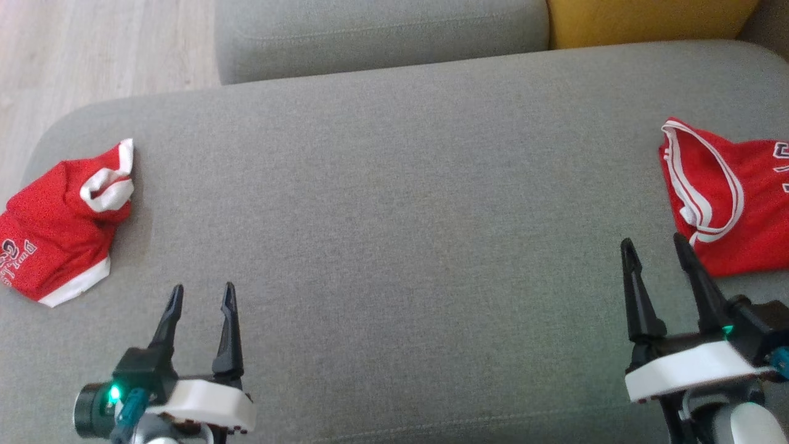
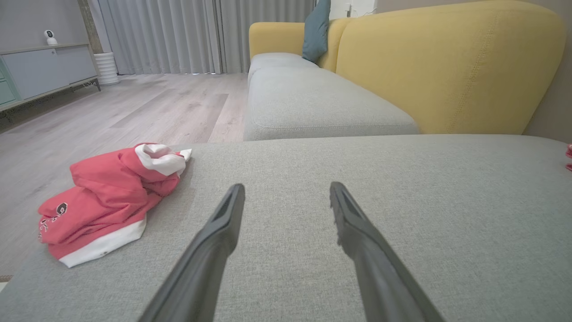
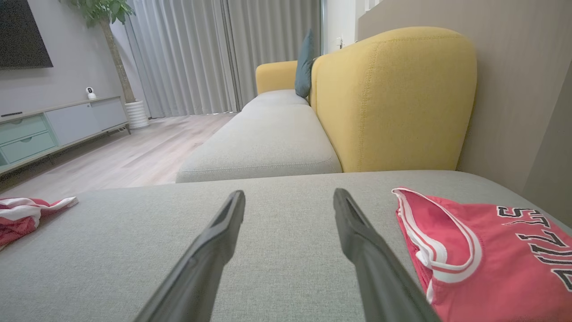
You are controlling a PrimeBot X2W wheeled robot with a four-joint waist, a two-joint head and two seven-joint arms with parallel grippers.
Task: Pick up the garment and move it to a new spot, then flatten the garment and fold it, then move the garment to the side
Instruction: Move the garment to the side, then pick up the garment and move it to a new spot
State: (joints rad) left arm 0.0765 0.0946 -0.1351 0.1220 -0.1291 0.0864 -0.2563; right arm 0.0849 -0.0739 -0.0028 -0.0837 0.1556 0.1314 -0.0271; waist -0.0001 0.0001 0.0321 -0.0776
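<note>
Two red garments with white trim lie on the grey sofa cushion [image 1: 394, 203]. One is a crumpled red garment [image 1: 58, 225] at the cushion's left edge, seen bunched in the left wrist view [image 2: 107, 201] and at the far left of the right wrist view [image 3: 22, 214]. The other is a red jersey [image 1: 727, 194] with black lettering at the right edge, lying flatter [image 3: 487, 259]. My left gripper [image 1: 202, 295] [image 2: 286, 192] hovers open over bare cushion, right of the crumpled garment. My right gripper [image 1: 653, 243] [image 3: 289, 199] is open too, just left of the jersey, touching nothing.
A second grey seat cushion [image 1: 382, 37] and a yellow backrest [image 1: 647, 21] lie beyond. Wooden floor [image 1: 92, 49] drops off at the left past the cushion edge. A low cabinet [image 3: 58, 127] and curtains stand far across the room.
</note>
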